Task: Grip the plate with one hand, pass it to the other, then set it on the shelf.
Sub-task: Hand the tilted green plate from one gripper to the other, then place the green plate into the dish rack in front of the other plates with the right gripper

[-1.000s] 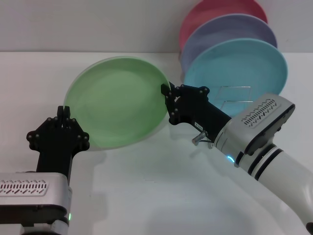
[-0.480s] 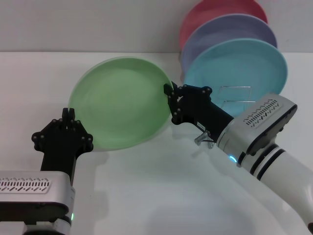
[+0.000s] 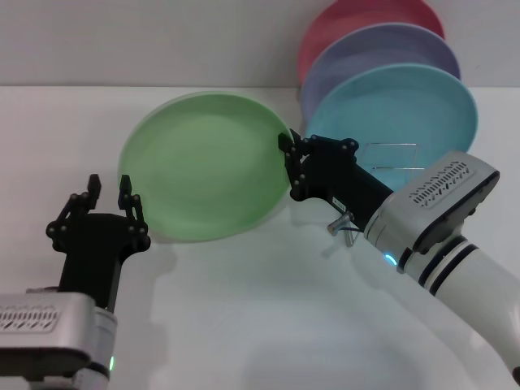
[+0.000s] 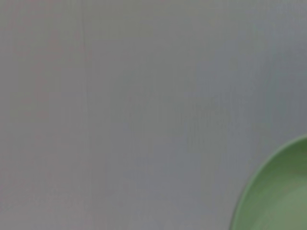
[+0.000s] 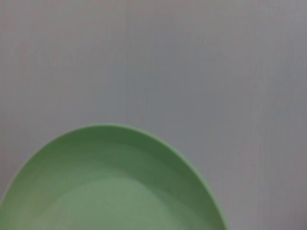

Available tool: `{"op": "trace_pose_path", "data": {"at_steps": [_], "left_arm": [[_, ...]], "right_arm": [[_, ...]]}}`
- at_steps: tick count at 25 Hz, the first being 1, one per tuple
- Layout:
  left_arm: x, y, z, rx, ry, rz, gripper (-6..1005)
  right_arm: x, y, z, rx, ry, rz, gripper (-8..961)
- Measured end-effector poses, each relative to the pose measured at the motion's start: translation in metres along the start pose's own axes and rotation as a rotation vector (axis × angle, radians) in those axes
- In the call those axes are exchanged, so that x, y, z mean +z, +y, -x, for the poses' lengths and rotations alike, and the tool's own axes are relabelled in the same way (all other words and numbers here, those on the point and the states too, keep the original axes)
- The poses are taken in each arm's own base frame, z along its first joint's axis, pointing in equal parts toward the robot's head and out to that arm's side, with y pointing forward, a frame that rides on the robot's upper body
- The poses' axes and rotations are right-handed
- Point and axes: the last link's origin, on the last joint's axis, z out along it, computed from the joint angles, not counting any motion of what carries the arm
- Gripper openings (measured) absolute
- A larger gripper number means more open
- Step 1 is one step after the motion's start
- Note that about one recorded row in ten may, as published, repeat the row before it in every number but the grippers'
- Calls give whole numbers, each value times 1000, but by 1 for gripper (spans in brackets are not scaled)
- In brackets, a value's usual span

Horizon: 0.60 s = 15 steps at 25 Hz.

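Observation:
The light green plate (image 3: 207,166) is held tilted above the white table, left of centre in the head view. My right gripper (image 3: 288,148) is shut on its right rim. My left gripper (image 3: 109,184) is open just below and left of the plate's lower left rim, apart from it. The plate's rim also shows in the left wrist view (image 4: 278,196) and the right wrist view (image 5: 110,182). The silver wire shelf (image 3: 392,159) stands behind my right arm, in front of the light blue plate, partly hidden.
A light blue plate (image 3: 406,110), a lavender plate (image 3: 382,50) and a pink plate (image 3: 357,18) stand upright in a row at the back right. A grey wall runs behind the table (image 3: 244,325).
My left gripper has opened and let go of the green plate. The right gripper has carried the plate slightly to the right.

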Motion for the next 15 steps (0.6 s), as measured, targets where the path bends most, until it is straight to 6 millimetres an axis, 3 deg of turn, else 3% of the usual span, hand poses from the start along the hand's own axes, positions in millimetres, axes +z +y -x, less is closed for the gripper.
{"op": "trace_pose_path", "data": {"at_steps": [5, 6, 10, 13, 14, 15], "left_arm": [[-6, -5, -7, -47, 62, -12, 436], [-12, -13, -15, -100, 144, -26, 475], [-24, -31, -24, -207, 288, -33, 488], [-31, -57, -25, -322, 420, -13, 494], [-30, -74, -23, -387, 470, 15, 494], [-30, -74, -23, -387, 470, 15, 494]], "right_arm": [[0, -1, 0, -4, -2, -3, 23], [0, -3, 3, -7, -21, -5, 23], [-10, -2, 13, -4, -120, -17, 24], [-20, 0, 18, -10, -187, -33, 24], [-33, 3, 23, -24, -261, -59, 23], [-33, 3, 23, -24, -261, -59, 23]]}}
